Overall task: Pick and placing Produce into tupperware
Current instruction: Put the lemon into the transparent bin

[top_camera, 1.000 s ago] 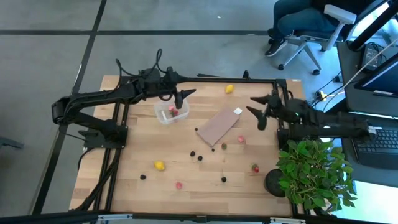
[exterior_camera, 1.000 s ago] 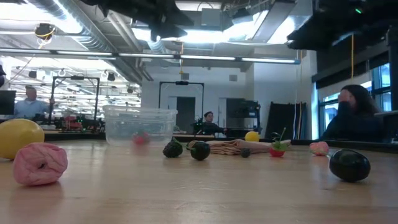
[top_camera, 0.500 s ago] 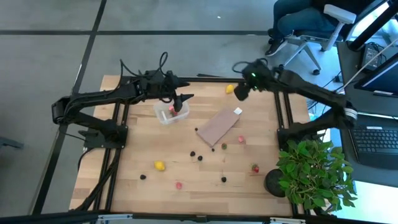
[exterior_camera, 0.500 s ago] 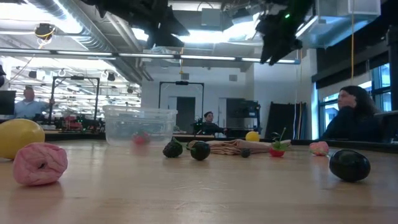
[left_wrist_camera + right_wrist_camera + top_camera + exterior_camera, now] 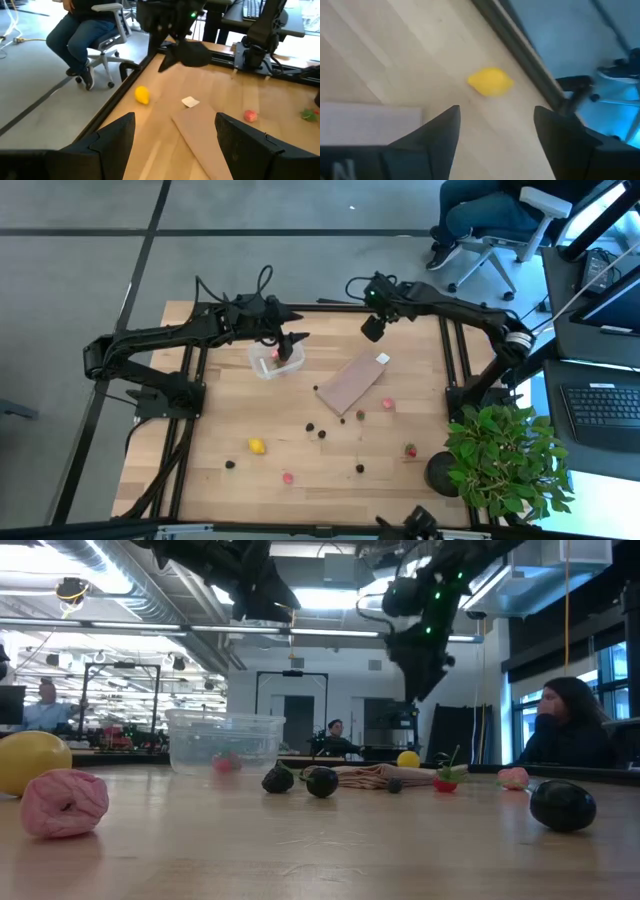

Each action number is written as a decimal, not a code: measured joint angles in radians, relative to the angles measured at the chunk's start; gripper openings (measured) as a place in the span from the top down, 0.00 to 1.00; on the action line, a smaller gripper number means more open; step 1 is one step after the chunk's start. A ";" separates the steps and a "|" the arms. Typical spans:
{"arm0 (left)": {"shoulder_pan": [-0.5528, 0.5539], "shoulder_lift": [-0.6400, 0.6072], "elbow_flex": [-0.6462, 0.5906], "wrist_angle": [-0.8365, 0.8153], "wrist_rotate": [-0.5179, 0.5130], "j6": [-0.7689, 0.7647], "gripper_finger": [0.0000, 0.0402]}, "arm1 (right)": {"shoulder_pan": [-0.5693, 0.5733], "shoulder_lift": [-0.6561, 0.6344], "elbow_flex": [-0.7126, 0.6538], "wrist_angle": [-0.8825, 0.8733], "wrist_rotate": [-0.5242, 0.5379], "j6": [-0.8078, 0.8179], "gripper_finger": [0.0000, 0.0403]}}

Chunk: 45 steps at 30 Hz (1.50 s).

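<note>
The yellow lemon (image 5: 490,82) at the far edge of the table (image 5: 300,450) looks small, light and rounded, likely firm and a little slick, so it may roll or squirt out unless the fingers close squarely across its middle. The right gripper (image 5: 495,131) hangs above it with its fingers spread and nothing between them, the right arm stretched from its base at the table's right side across to the far edge and angled down at the fruit. The left gripper (image 5: 291,342) hovers over the clear tupperware (image 5: 274,361), fingers apart and empty, its arm reaching in from the left. A red piece already lies in the tub (the rest of the produce is scattered over the table, beyond a tan folded cloth).
</note>
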 joint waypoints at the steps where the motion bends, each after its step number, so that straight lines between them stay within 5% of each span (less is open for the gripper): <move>1: 0.001 0.000 0.000 0.000 -0.001 0.000 0.33 | -0.013 0.013 0.000 0.017 -0.032 0.018 0.32; 11: 0.037 0.000 0.000 0.000 -0.001 0.051 0.33 | -0.069 0.109 0.000 0.043 -0.096 0.087 0.12; 24: 0.048 0.000 0.000 -0.004 0.000 0.048 0.33 | -0.069 0.107 0.044 0.066 0.040 -0.027 0.11; 28: 0.048 0.000 0.000 -0.005 0.000 0.043 0.33 | -0.074 0.107 0.129 -0.057 0.037 0.149 0.11; 45: 0.040 0.000 0.000 -0.006 0.004 0.017 0.33 | -0.123 0.222 0.204 -0.049 -0.052 0.204 0.11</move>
